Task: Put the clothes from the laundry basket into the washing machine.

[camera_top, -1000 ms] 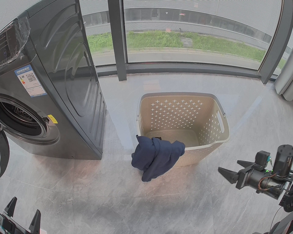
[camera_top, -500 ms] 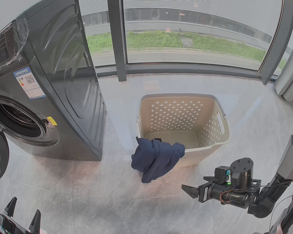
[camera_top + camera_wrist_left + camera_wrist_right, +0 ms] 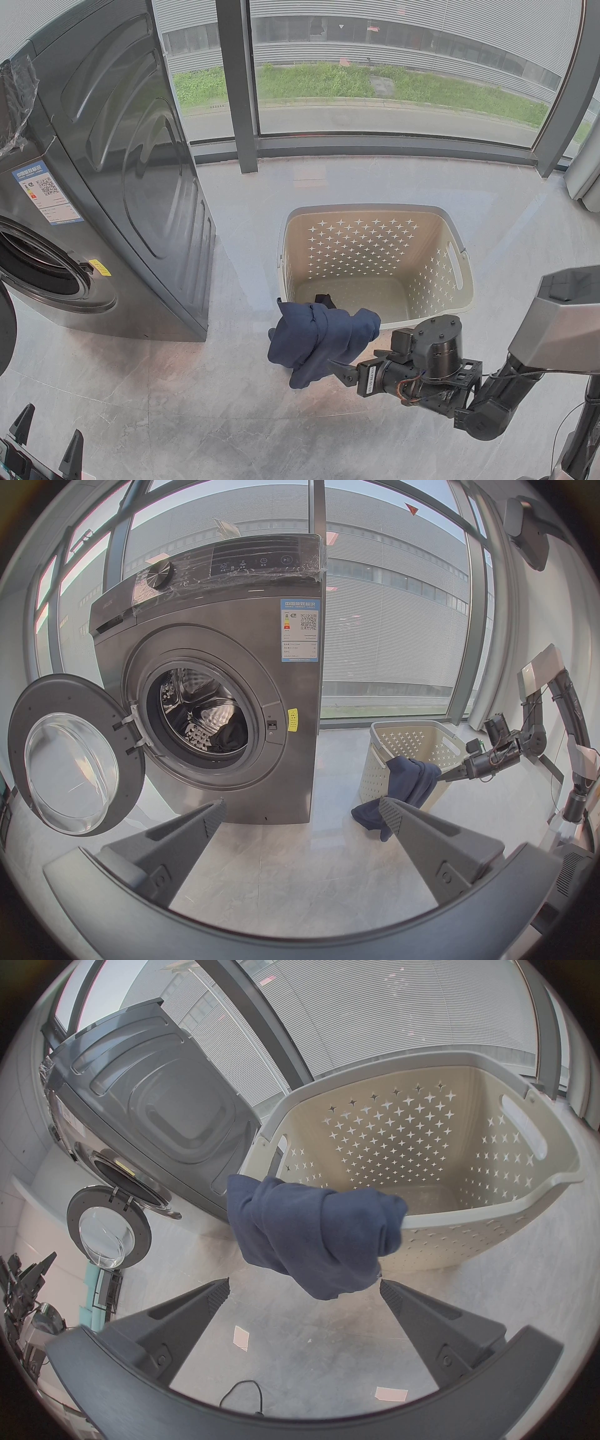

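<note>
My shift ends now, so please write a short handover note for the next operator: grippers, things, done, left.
Right gripper: open, empty, just before the navy garment.
Left gripper: open, empty, held low, facing the washing machine.
The navy garment hangs over the laundry basket's near rim; the door is open.
Done: no grasp yet.
Left: grasp the navy garment, put it in the drum.

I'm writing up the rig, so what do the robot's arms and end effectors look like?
The left end effector and right end effector each have two dark grey wedge-shaped fingers on a curved grey bar. The right arm has a silver boxy link, black joints, a round black wrist housing and thin orange cables.
</note>
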Tool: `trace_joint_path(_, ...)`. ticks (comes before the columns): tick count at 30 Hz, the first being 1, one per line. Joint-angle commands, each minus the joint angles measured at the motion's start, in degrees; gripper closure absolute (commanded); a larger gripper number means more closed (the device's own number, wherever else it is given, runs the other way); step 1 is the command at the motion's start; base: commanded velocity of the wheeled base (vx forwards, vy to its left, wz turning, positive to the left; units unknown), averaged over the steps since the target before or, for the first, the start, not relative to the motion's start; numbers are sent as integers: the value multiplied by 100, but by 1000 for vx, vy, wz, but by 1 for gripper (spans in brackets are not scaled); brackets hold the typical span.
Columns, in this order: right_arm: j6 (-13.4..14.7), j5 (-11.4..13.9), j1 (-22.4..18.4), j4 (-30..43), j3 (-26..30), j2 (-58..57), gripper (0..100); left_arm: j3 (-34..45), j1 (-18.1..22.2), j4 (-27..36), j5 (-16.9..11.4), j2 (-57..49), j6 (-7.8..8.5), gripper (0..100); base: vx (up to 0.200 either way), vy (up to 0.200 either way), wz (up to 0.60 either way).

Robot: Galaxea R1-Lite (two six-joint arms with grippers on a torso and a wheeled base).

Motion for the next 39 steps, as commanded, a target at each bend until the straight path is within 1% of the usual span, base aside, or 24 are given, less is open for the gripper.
trace_joint_path(1,58,-21,122,-43,-269,436,0,92,0,0,-1,-75,-9,0,0,0,0)
trace_joint_path(3,67,-74,131,-35,-480,568,0,92,0,0,-1,-75,-18,0,0,0,0)
trace_joint_path(4,67,-82,122,-35,-488,568,0,92,-9,0,-1,-75,-18,0,0,0,0)
trace_joint_path(6,67,-223,122,-43,-629,700,0,92,-9,0,-1,-75,-27,0,0,0,0)
trace_joint_path(8,67,-267,122,-43,-682,762,0,92,-9,0,-1,-66,-27,0,0,0,0)
trace_joint_path(13,67,-276,96,-43,-840,867,0,92,-9,0,-1,-66,-27,0,0,0,0)
trace_joint_path(17,119,-284,61,-52,-1060,1060,0,92,-9,0,-1,-75,-35,0,0,0,0)
trace_joint_path(21,172,-451,52,-52,-1271,1192,0,92,-9,0,-1,-66,-27,0,0,0,0)
trace_joint_path(22,181,-451,52,-52,-1297,1201,0,92,-9,0,-1,-66,-35,0,0,0,0)
trace_joint_path(27,181,-487,17,-96,-1570,1359,0,92,-9,0,-1,-66,-35,0,0,0,0)
trace_joint_path(32,111,-487,-54,-377,-1613,1526,0,92,-9,0,-1,-66,-35,0,0,0,0)
trace_joint_path(33,111,-487,-54,-404,-1605,1526,100,92,-9,0,-1,-66,-35,0,0,0,0)
trace_joint_path(39,119,-478,-27,-448,-1552,1500,100,92,-9,0,-1,-66,-35,0,0,0,0)
